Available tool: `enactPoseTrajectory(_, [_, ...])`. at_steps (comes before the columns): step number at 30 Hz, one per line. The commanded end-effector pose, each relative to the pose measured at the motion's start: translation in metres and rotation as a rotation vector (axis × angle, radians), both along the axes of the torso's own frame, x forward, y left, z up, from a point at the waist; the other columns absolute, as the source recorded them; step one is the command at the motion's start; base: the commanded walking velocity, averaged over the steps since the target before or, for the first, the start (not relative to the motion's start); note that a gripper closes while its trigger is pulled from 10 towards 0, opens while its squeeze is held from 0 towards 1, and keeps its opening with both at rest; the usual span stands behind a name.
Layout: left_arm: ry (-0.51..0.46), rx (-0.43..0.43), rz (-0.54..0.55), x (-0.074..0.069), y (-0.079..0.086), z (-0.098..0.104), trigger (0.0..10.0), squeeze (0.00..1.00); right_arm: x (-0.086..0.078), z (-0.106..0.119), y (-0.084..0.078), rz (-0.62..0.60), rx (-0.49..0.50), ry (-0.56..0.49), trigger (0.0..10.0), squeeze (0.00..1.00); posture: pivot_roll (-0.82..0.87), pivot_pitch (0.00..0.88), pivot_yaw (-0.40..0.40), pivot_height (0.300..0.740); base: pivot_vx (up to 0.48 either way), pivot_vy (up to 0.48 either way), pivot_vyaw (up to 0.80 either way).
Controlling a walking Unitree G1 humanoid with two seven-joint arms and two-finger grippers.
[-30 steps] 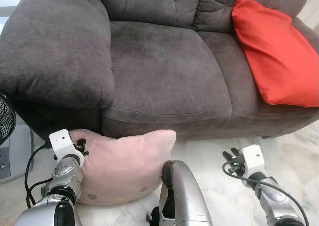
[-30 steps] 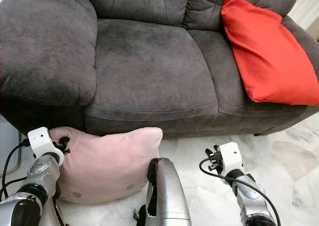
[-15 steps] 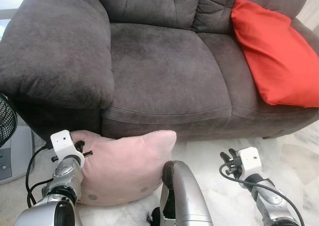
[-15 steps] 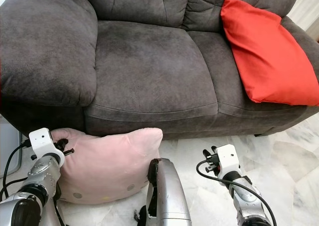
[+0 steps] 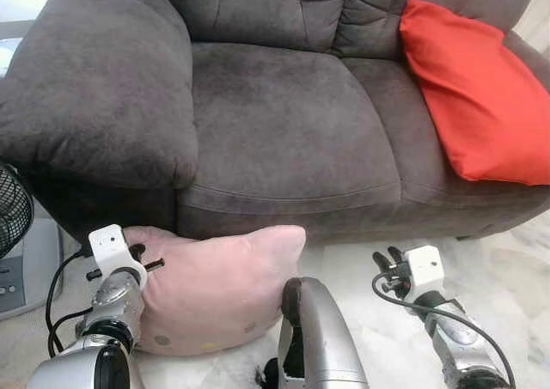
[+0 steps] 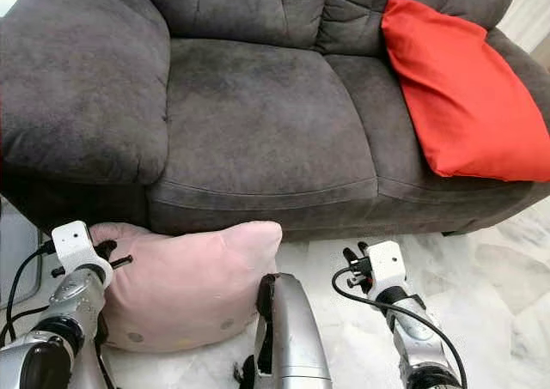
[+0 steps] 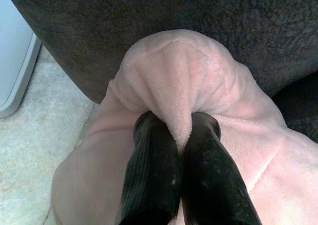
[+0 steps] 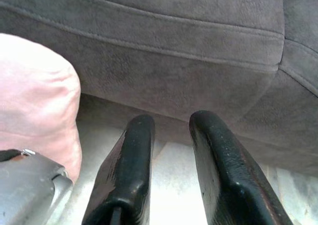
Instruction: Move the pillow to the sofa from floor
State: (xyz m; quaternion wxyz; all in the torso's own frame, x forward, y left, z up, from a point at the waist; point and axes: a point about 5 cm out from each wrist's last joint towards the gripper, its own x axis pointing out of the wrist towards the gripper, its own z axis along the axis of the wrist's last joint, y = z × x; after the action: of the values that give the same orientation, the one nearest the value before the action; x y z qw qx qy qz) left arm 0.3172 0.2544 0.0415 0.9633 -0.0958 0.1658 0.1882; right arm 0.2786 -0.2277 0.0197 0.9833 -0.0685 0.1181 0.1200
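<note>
A pink pillow lies on the floor against the front of the dark grey sofa, below its left armrest. My left gripper is shut on a fold of the pink pillow at its upper left corner. My right gripper hangs low over the floor to the right of the pillow, pointing at the sofa's base; its fingers stand slightly apart with nothing between them. The right wrist sits near the sofa's front edge.
A red pillow leans on the right end of the sofa seat. A black fan and a pale grey unit stand at the left. Pale marble floor spreads to the right. My silver leg rises beside the pillow.
My right gripper has drifted left and forward toward the sofa base. The left gripper keeps its hold on the pillow corner; the view has shifted slightly.
</note>
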Motion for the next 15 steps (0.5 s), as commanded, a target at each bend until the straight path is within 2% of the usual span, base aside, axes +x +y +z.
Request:
enactPoseTrajectory(1, [0.0, -0.005, -0.008, 0.002, -0.003, 0.001, 0.0, 0.0, 0.002, 0.005, -0.004, -0.024, 0.001, -0.033, 10.0, 0.0, 0.01, 0.08, -0.233, 0.439, 0.0, 0.0, 0.0])
enactPoseTrajectory(5, [-0.004, 0.003, -0.011, 0.003, -0.003, 0.002, 0.0, 0.0, 0.005, 0.009, 0.004, -0.013, 0.017, -0.069, 10.0, 0.0, 0.02, 0.083, -0.224, 0.439, 0.0, 0.0, 0.0])
enactPoseTrajectory(12, [-0.012, 0.028, -0.042, 0.003, -0.007, 0.002, 0.0, 0.0, 0.005, 0.009, 0.01, -0.008, 0.031, -0.084, 10.0, 0.0, 0.02, 0.088, -0.209, 0.439, 0.0, 0.0, 0.0])
enactPoseTrajectory(13, [-0.016, 0.029, -0.044, 0.003, -0.008, 0.002, 10.0, 0.0, 0.005, 0.009, 0.011, -0.008, 0.032, -0.087, 10.0, 0.0, 0.02, 0.088, -0.205, 0.439, 0.0, 0.0, 0.0])
enactPoseTrajectory(15, [-0.029, 0.021, -0.041, 0.003, -0.009, 0.002, 10.0, 0.0, 0.004, 0.009, 0.012, -0.009, 0.035, -0.09, 10.0, 0.0, 0.02, 0.089, -0.202, 0.439, 0.0, 0.0, 0.0])
